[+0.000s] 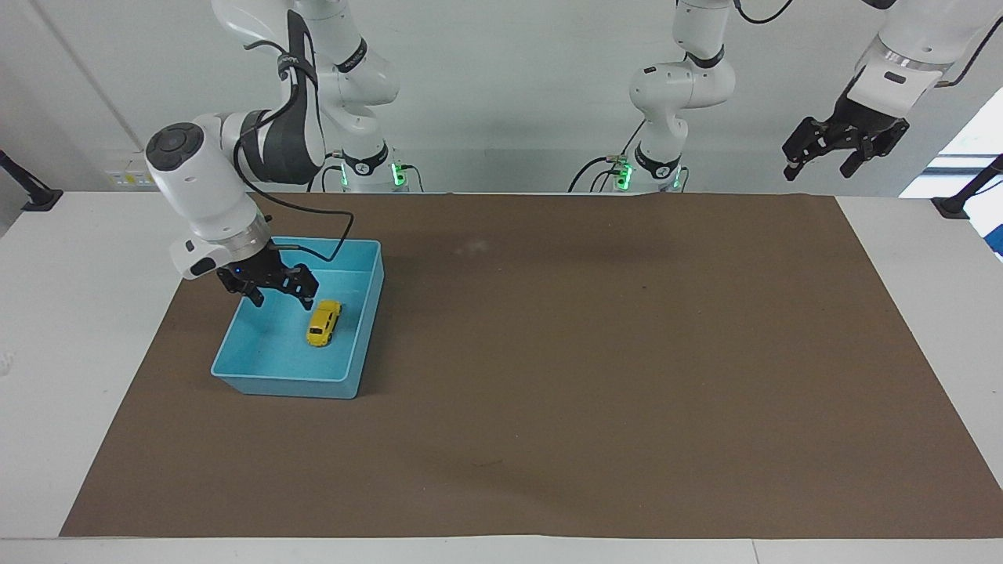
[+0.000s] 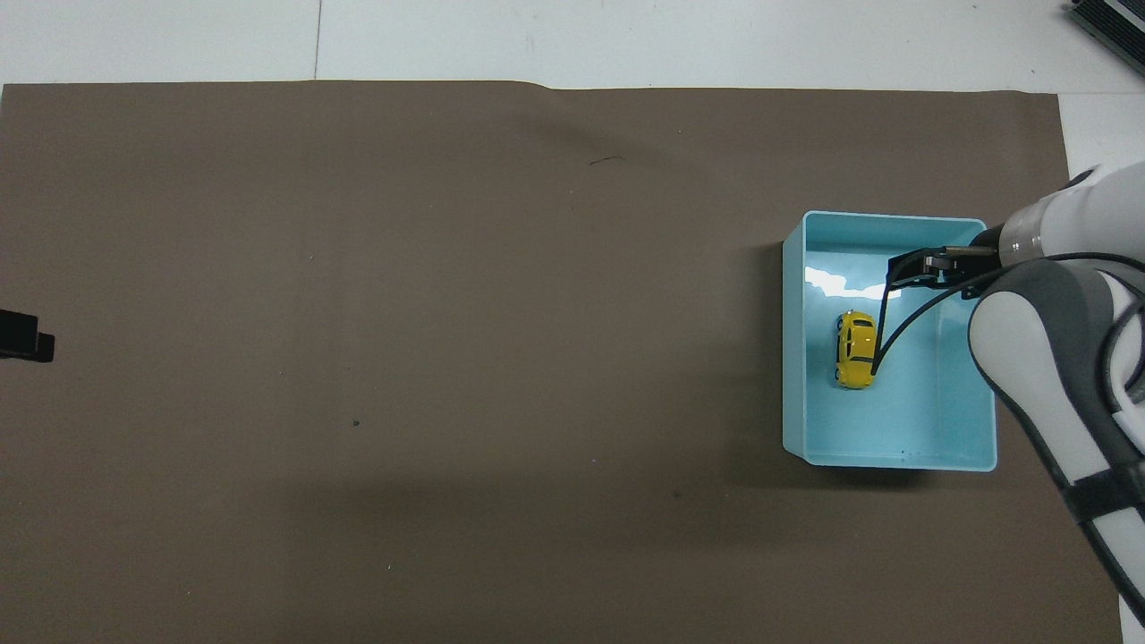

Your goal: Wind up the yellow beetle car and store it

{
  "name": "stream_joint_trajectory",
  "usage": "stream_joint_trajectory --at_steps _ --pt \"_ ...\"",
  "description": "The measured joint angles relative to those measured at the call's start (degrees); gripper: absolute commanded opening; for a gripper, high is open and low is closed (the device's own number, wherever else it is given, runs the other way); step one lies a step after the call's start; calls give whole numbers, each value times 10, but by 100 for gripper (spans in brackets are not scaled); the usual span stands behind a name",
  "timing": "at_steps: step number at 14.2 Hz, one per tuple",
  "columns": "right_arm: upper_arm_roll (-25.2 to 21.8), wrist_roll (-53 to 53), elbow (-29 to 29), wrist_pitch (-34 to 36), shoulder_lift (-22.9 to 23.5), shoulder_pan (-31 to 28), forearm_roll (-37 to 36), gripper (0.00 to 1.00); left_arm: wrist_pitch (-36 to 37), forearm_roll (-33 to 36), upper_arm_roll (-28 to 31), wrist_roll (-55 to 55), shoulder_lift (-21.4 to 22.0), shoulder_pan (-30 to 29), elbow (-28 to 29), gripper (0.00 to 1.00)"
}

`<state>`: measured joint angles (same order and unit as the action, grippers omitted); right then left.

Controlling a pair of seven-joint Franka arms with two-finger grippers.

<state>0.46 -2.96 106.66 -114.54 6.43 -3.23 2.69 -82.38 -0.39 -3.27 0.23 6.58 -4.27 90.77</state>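
The yellow beetle car rests on its wheels on the floor of the light-blue bin, at the right arm's end of the table. My right gripper hangs over the bin, above the car and apart from it, open and holding nothing. A black cable from the right arm droops across the car in the overhead view. My left gripper waits high off the left arm's end of the table, open and empty.
A brown mat covers most of the white table, and the bin stands on it. Nothing else lies on the mat.
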Motion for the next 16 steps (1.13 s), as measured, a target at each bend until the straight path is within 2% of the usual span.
stream_joint_trajectory --at_steps 4,16 --pt "0 0 -26 41 -18 0 0 99 0 0 0 0 0 0 0 100" --pt "-4 0 -33 79 -89 -2 0 100 0 0 0 0 0 0 0 100"
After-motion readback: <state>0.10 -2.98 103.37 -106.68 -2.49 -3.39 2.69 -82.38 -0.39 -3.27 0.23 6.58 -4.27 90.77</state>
